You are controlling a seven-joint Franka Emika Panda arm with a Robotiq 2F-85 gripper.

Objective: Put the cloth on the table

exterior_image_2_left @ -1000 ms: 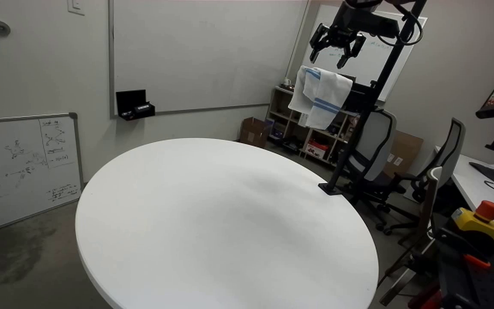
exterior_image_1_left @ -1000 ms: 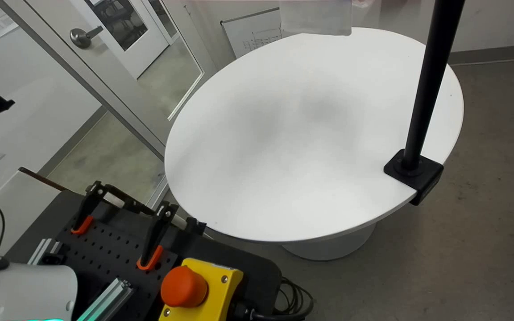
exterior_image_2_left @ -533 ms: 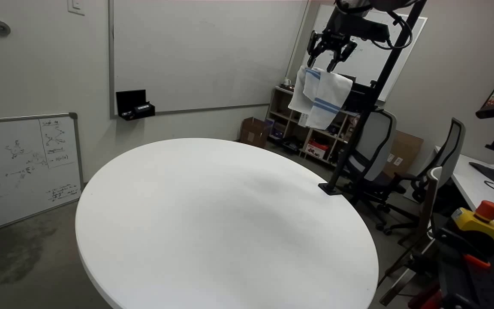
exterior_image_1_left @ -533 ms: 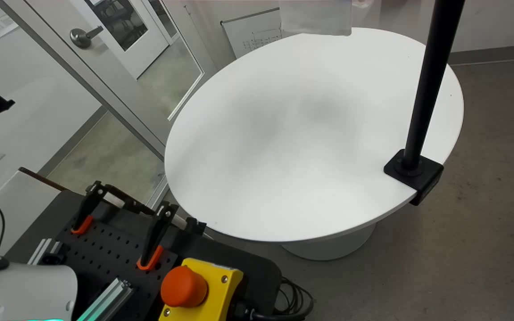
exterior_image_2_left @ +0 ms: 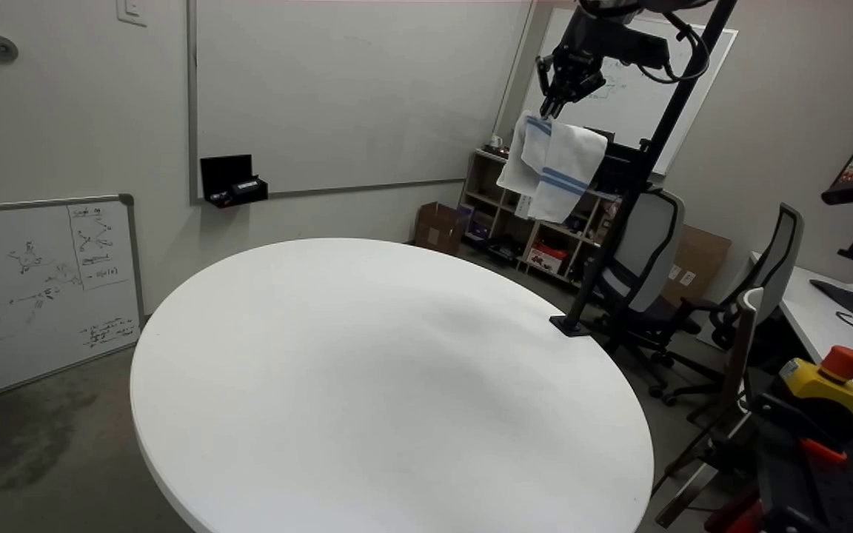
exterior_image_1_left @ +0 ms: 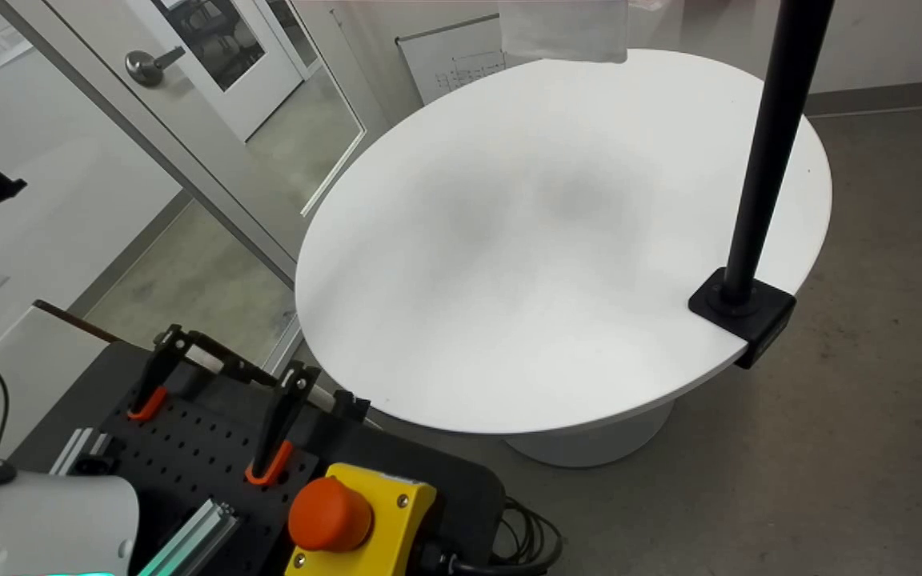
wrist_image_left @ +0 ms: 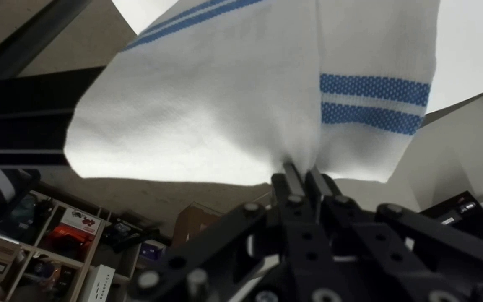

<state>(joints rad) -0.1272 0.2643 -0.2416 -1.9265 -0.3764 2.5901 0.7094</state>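
Note:
The white cloth (exterior_image_2_left: 563, 166) with blue stripes hangs high over the far side of the table, draped at a black bar (wrist_image_left: 19, 117) that passes behind it in the wrist view. Its lower end also shows as a pale cloth edge (exterior_image_1_left: 565, 36) at the top of an exterior view. My gripper (wrist_image_left: 302, 172) is shut on the cloth's upper edge, and folds of fabric gather between the fingertips. Seen in an exterior view, the gripper (exterior_image_2_left: 548, 112) points down at the cloth's top. Below stands the round white table (exterior_image_1_left: 509, 280), its surface bare in both exterior views.
A black post (exterior_image_2_left: 641, 170) rises from a clamp (exterior_image_1_left: 741, 312) on the table's edge, close beside the cloth. A yellow box with a red button (exterior_image_1_left: 329, 512) sits on the robot's bench. Shelves (exterior_image_2_left: 482, 185) and chairs (exterior_image_2_left: 641, 252) stand behind.
My gripper has come down to the cloth's upper edge, and its fingers have closed from wide apart onto the fabric. The cloth has shifted very slightly.

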